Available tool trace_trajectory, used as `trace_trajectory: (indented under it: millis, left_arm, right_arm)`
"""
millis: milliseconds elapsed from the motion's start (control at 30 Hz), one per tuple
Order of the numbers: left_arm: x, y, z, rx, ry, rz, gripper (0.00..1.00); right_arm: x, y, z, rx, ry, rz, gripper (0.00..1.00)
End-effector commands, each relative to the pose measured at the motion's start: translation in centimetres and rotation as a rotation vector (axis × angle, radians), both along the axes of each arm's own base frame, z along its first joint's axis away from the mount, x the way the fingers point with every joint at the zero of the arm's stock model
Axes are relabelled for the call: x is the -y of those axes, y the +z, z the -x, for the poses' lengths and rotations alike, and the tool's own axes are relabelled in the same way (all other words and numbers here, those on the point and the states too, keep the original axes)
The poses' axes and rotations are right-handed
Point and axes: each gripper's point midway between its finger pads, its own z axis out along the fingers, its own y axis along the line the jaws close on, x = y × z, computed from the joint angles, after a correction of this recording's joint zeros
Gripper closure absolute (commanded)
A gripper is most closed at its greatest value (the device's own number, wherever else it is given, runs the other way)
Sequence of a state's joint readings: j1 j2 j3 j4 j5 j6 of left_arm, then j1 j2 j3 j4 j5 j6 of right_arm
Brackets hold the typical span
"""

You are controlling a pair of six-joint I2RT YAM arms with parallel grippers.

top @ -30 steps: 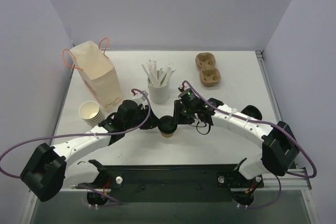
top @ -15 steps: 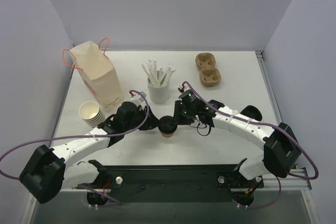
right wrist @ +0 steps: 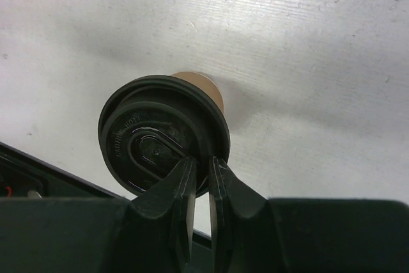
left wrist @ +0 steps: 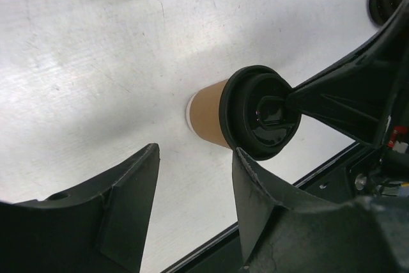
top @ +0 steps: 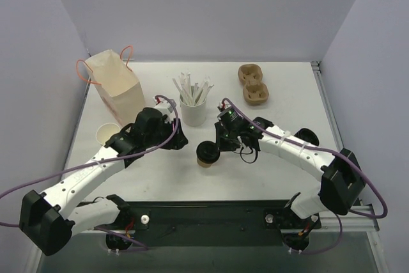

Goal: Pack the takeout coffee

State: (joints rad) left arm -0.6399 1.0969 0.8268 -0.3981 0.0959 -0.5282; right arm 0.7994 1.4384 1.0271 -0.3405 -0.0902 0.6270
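Takeout coffee (top: pixel 206 154) stood on the table (top: pixel 287 94), its lid rim pinched between the nearly closed jaws of the right gripper (right wrist: pixel 201 164); the left gripper (left wrist: pixel 195 151) had let go and drawn back, jaws apart, cup beyond their tips. Handover seemingly complete: the right arm could now carry it.

Bright, even overhead light, soft faint shadows on the white counter (top: pixel 287 94), dull sheen on the takeout coffee (right wrist: pixel 160 132) lid, wrist-view foregrounds slightly blurred.
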Motion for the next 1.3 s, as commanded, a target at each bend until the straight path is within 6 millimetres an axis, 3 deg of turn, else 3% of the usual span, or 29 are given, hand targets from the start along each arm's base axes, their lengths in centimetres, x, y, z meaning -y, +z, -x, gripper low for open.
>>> trace_trajectory:
  millis: [0,233,367,467,600,733,833,1167,1267]
  left_arm:
    - [-2.2,3.0,0.0,0.116,-0.038,-0.1,0.41]
    - [-4.6,3.3,1.0,0.222,-0.063,-0.181,0.37]
    - [-5.5,2.8,1.8,0.246,-0.063,-0.189,0.37]
    - [-5.5,3.5,2.3,0.277,-0.066,-0.157,0.37]
    - [-5.8,4.1,2.3,0.308,-0.056,-0.155,0.37]
    - [-6.0,4.3,2.3,0.316,-0.049,-0.16,0.36]
    - [-6.0,4.3,2.4,0.322,-0.049,-0.161,0.37]
    - [-6.8,4.8,2.1,0.343,-0.006,-0.174,0.36]
    - [-7.7,5.4,1.8,0.357,0.057,-0.181,0.37]
  right_arm:
    - [1.8,0.7,-0.4,0.0,-0.019,0.108,1.0]
    - [5.1,2.4,-1.8,0.001,-0.081,0.141,1.0]
    - [9.1,3.3,-3.8,0.025,-0.182,0.15,1.0]
    - [12.9,3.8,-5.5,0.031,-0.288,0.159,1.0]
    - [19.1,3.9,-7.6,0.038,-0.462,0.201,1.0]
    - [22.6,3.4,-8.6,0.026,-0.555,0.23,1.0]
    - [24.3,3.3,-9.6,0.041,-0.603,0.225,1.0]
    - [25.0,1.1,-11.0,0.011,-0.631,0.207,1.0]
    - [25.3,0.9,-11.1,0.011,-0.641,0.22,0.91]
